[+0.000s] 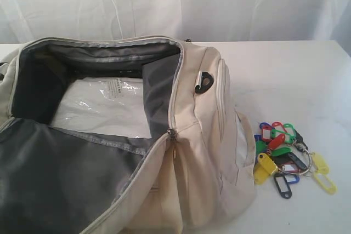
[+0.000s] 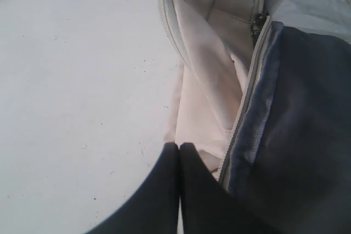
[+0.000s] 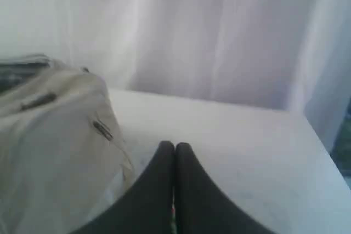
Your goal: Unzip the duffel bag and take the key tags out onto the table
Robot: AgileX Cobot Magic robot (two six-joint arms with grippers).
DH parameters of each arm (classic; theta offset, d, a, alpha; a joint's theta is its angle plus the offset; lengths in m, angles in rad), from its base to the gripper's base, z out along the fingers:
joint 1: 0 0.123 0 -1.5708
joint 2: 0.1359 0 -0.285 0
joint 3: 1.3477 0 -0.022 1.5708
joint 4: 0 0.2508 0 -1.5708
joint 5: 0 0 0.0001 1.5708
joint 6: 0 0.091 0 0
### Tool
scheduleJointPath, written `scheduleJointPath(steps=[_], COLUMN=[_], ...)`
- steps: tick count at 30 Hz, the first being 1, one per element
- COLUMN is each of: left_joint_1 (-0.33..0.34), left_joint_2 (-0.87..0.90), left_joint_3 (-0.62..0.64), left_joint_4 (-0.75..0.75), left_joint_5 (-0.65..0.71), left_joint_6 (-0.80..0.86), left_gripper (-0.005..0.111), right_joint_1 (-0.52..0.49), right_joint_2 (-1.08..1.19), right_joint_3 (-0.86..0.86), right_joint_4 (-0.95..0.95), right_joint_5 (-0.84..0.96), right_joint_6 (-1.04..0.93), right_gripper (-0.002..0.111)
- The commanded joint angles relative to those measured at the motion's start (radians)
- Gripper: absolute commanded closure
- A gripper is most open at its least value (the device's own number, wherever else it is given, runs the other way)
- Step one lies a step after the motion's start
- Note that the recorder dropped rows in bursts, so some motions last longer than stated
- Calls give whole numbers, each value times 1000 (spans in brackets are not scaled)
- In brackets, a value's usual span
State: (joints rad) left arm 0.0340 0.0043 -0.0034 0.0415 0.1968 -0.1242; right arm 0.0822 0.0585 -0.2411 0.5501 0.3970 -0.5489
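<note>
Coloured plastic key tags lie beside the unzipped cream fabric duffel bag; left hand likely holds the bag's fabric; right hand, closed empty, likely just retreats.

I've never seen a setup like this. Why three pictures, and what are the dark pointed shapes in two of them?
They come from a robot with two arms. One camera stands apart: it shows a cream duffel bag lying unzipped on a white table, with something white in clear plastic inside. Beside the bag lies a bunch of coloured key tags. The arms are out of that picture. The other two cameras sit on the robot's wrists. The dark shapes are its pincers: the left gripper beside the bag's open zip, the right gripper above the table near the bag. The left one likely holds the bag's fabric; the right one is shut and holds nothing.
</note>
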Motion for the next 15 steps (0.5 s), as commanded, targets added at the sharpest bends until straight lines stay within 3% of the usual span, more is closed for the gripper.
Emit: scheduleJointPath(steps=[1,4,15], left_joint_1=[3,3,3], left_joint_2=[-4,-4,-4], left_joint_3=[3,3,3], left_joint_4=[-7,-7,-7], left_joint_5=[-4,-4,-4], left_joint_6=[-7,-7,-7], left_gripper=[107,107,107], right_joint_1=[-4,-4,-4], right_joint_2=[-6,-6,-6], right_joint_3=[104,204,241], right_joint_4=[-585,-654,-705], right_joint_5=[-141,-327,-204], right_joint_6=[635,684,684], right_gripper=[108,108,108])
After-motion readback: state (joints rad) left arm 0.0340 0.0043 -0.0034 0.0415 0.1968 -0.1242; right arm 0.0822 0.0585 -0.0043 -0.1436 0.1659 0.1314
